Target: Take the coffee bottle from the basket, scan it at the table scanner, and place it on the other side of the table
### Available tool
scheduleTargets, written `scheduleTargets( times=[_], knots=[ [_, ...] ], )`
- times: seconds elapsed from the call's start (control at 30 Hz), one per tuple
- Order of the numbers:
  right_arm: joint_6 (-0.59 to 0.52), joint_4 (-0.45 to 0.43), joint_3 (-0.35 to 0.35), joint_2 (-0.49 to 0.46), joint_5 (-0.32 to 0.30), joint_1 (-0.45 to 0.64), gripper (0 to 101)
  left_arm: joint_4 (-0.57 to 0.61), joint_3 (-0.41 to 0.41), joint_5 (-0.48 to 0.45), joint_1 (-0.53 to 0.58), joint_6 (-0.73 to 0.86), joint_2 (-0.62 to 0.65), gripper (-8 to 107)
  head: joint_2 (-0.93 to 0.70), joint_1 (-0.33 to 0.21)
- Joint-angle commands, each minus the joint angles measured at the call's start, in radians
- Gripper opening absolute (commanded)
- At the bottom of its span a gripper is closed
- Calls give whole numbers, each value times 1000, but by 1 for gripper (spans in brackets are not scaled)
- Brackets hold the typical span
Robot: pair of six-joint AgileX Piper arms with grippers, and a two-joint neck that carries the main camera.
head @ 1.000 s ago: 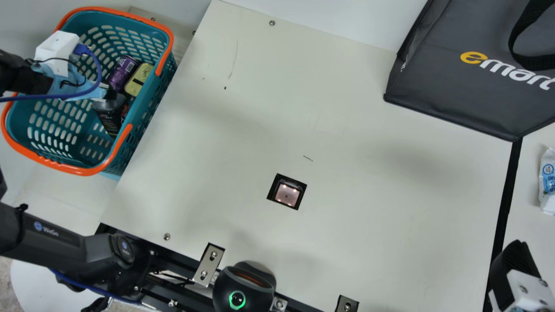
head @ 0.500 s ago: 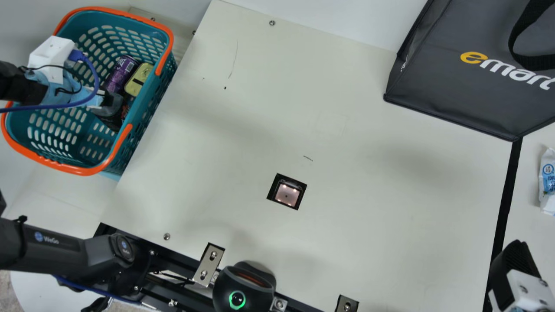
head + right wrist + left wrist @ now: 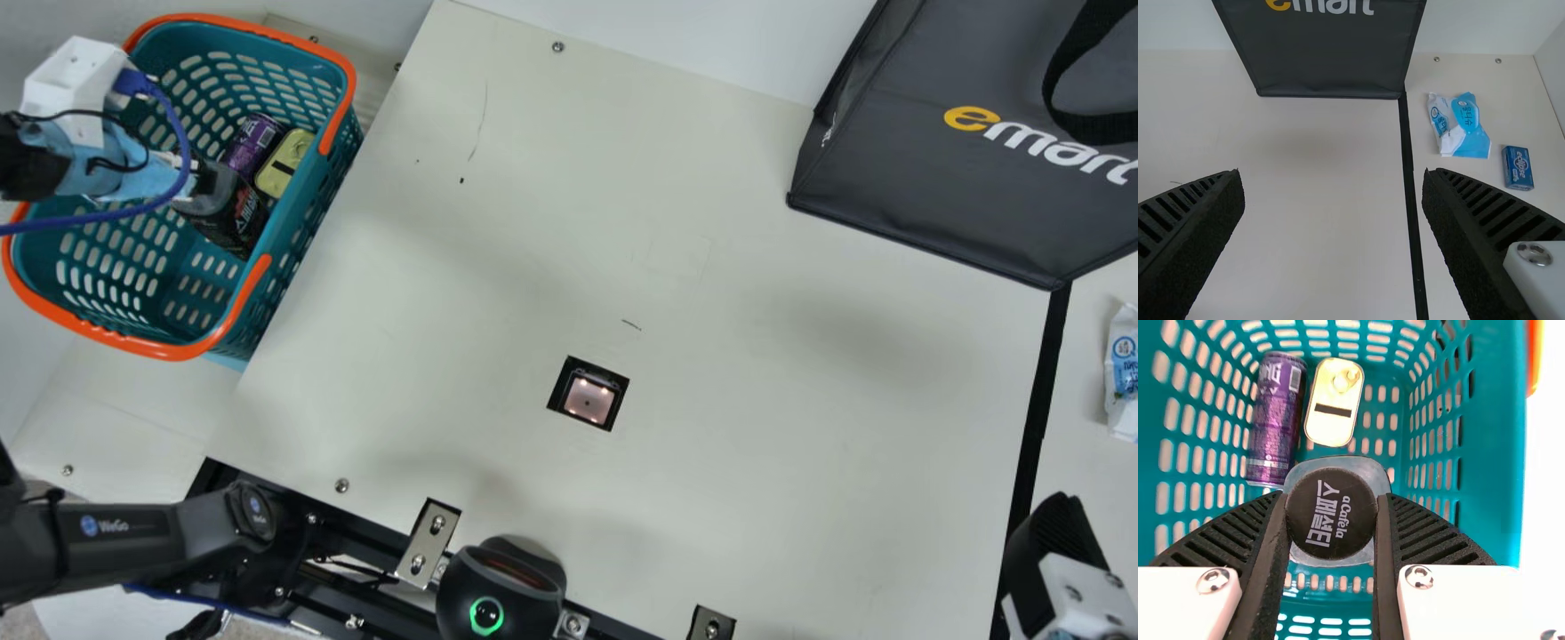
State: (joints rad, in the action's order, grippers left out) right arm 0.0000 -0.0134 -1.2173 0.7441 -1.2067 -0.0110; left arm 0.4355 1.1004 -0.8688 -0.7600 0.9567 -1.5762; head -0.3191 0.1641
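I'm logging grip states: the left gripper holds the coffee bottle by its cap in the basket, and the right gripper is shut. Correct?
The right gripper is wide open, not shut, as the right wrist view shows. The left gripper does hold the coffee bottle by its cap in the basket.

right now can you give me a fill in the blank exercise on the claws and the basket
The left claw grips the coffee bottle by its round black ____.
The basket has an ____ rim.
The tall can beside the yellow tin is ____.
The right claw is ____, holding nothing.

Missing words: cap, orange, purple, open.
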Motion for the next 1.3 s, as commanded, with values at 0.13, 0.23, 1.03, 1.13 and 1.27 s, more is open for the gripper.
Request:
scheduleTargets(
  times=[0.13, 0.23, 1.03, 1.13, 1.27],
  knots=[
    [0, 0, 0, 0, 0, 0, 95, -44, 89, -75, 30, -103, 51, -8, -2, -26],
    [0, 0, 0, 0, 0, 0, 95, -63, 140, -110, 49, -149, 72, -8, -2, -26],
    [0, 0, 0, 0, 0, 0, 95, -190, 498, -298, 341, -474, 153, -8, -2, -26],
    [0, 0, 0, 0, 0, 0, 95, -216, 504, -301, 406, -517, 164, -8, -2, -26],
    [0, 0, 0, 0, 0, 0, 95, -257, 495, -292, 498, -581, 179, -8, -2, -26]
  ],
)
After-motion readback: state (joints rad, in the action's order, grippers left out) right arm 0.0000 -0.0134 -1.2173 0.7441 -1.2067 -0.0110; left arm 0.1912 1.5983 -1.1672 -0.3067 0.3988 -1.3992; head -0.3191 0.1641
